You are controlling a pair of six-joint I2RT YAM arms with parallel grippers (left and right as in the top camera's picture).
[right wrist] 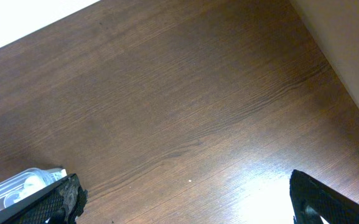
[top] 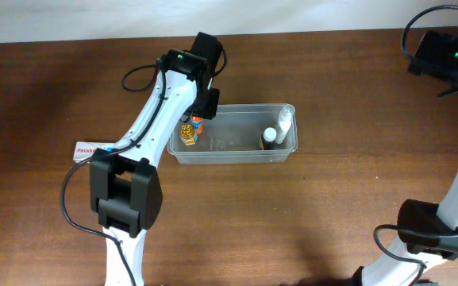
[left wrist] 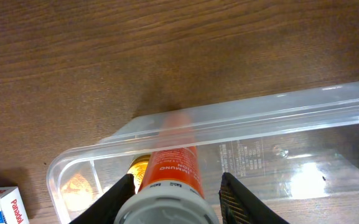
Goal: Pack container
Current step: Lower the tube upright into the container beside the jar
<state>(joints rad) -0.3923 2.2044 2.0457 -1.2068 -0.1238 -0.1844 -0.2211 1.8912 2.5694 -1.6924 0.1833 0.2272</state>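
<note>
The container (top: 236,158), a clear plastic tub, lies in the middle of the table. My left gripper (top: 202,107) hangs over its left end. In the left wrist view an orange tube with a white cap (left wrist: 173,171) stands between the fingers of the left gripper (left wrist: 177,180), its far end down inside the container (left wrist: 272,106). The left finger is against the cap and the right finger (left wrist: 232,193) is against it too, so the jaws are closed on the tube. An amber bottle (top: 188,133) lies in the tub beside the tube. My right gripper (right wrist: 188,199) is open over bare wood at the far right.
A white bottle (top: 284,121) and a dark bottle with a white cap (top: 269,137) lie at the container's right end. A white and red Panadol box (top: 86,150) lies on the table left of the tub, partly under the left arm. The container's corner (right wrist: 17,183) shows by the right gripper's left finger.
</note>
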